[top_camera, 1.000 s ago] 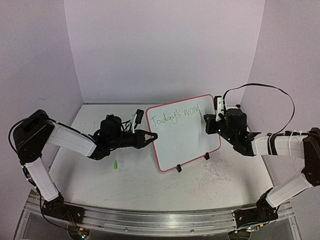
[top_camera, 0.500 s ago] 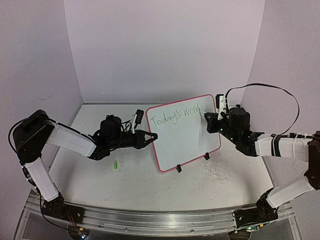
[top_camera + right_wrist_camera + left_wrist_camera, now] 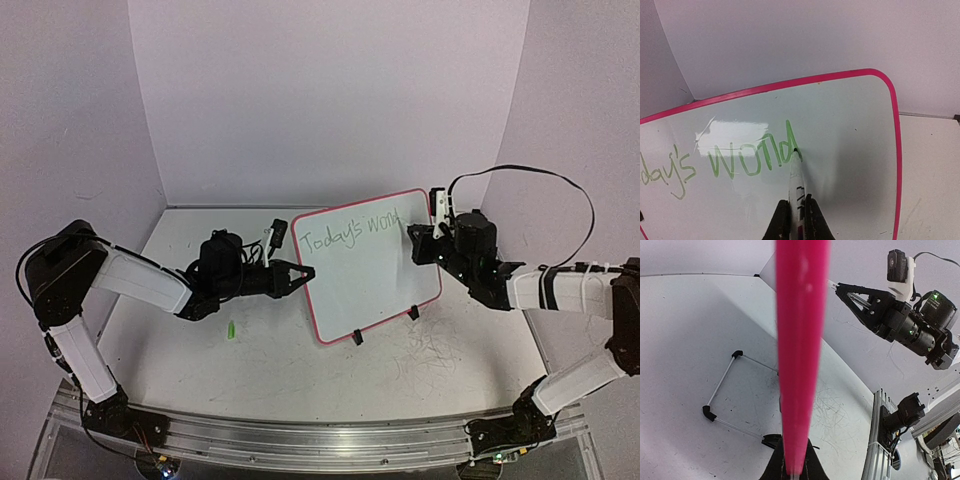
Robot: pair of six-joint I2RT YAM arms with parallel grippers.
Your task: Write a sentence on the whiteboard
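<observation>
The whiteboard [image 3: 375, 285], white with a pink rim [image 3: 800, 340] and black clip feet, stands tilted at mid table. Green handwriting [image 3: 350, 232] on it reads "Today's wond"; the right wrist view shows "day's wond" [image 3: 747, 160]. My left gripper [image 3: 303, 274] is shut on the board's left edge, seen as a pink bar in the left wrist view [image 3: 794, 471]. My right gripper [image 3: 418, 243] is shut on a white marker [image 3: 797, 185]. The marker's tip touches the board at the foot of the "d".
A small green marker cap [image 3: 231, 329] lies on the table left of the board. The grey tabletop [image 3: 430, 355] in front of the board is scribbled. Walls close in at the back and both sides.
The right gripper has shifted slightly to the right along the line and the last letter, "d", has been added to the green writing. The left arm and the board have not moved.
</observation>
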